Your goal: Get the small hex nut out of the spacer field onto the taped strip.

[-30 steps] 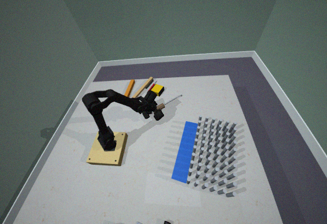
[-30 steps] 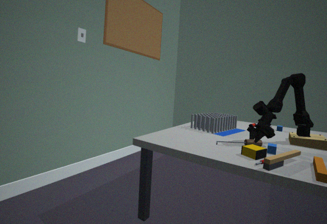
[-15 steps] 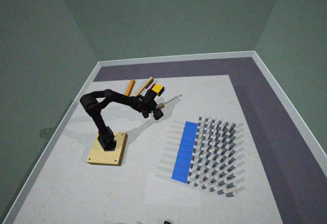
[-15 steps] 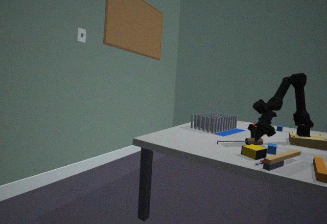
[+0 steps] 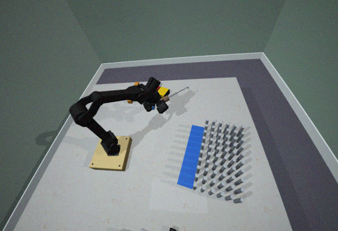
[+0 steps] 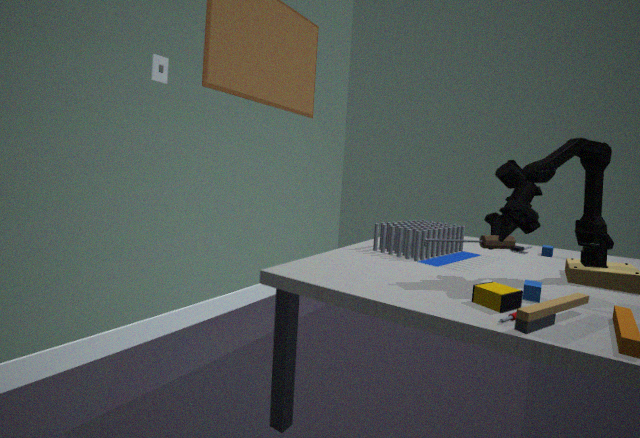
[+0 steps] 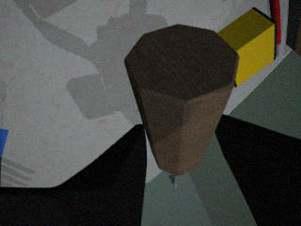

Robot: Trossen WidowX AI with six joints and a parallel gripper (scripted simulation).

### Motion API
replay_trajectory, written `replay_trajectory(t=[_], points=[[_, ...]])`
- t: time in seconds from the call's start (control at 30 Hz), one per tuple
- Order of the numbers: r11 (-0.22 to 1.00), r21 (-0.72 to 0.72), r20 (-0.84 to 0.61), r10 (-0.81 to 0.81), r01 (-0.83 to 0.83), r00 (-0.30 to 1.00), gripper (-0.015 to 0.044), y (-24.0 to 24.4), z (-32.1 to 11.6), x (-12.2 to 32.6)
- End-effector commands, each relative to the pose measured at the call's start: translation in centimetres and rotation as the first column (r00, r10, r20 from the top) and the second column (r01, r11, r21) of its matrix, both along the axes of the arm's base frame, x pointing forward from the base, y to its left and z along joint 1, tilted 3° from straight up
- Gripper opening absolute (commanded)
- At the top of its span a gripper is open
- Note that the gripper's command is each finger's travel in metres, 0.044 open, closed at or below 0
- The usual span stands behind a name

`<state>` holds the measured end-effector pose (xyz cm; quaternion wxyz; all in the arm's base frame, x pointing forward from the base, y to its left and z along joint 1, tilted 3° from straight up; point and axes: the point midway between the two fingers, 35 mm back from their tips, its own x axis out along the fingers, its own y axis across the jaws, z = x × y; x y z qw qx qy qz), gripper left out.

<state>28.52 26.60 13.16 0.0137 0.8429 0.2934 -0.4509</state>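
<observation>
My gripper [image 5: 161,102] [image 6: 500,234] [image 7: 180,127] is shut on the brown faceted handle [image 5: 165,98] [image 6: 497,241] [image 7: 174,113] of a hook tool. The handle appears raised above the table. Its thin metal shaft [image 5: 178,92] [image 6: 460,240] points away from the arm, with a small bent tip [image 5: 187,87] clear of the spacers in the top view. The upright grey metal spacers [image 5: 238,174] [image 6: 417,244] stand in rows behind the blue taped strip [image 5: 188,154] [image 6: 449,258]. The hex nut cannot be made out in any view.
A yellow block [image 5: 163,91] [image 6: 497,293] [image 7: 256,47] is near the gripper. Beyond are a blue cube [image 6: 532,290], a red-handled tool [image 6: 512,316], a wooden bar [image 6: 553,306] on a dark block [image 6: 535,322], and an orange bar [image 6: 626,330]. Another blue cube [image 6: 547,250] is near the arm's base.
</observation>
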Motion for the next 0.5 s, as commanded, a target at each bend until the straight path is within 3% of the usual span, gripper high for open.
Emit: replay_trajectory(t=[0.0,0.13,0.47], points=[[1.0,0.014,0.011,-0.01,0.01,1.0,0.0,-0.2,3.3,-0.3],[1.0,0.013,0.011,-0.005,0.005,1.0,0.0,-0.7,5.7,-1.1],[0.996,0.019,0.005,-0.085,0.085,0.996,0.0,-3.3,6.2,-0.6]])
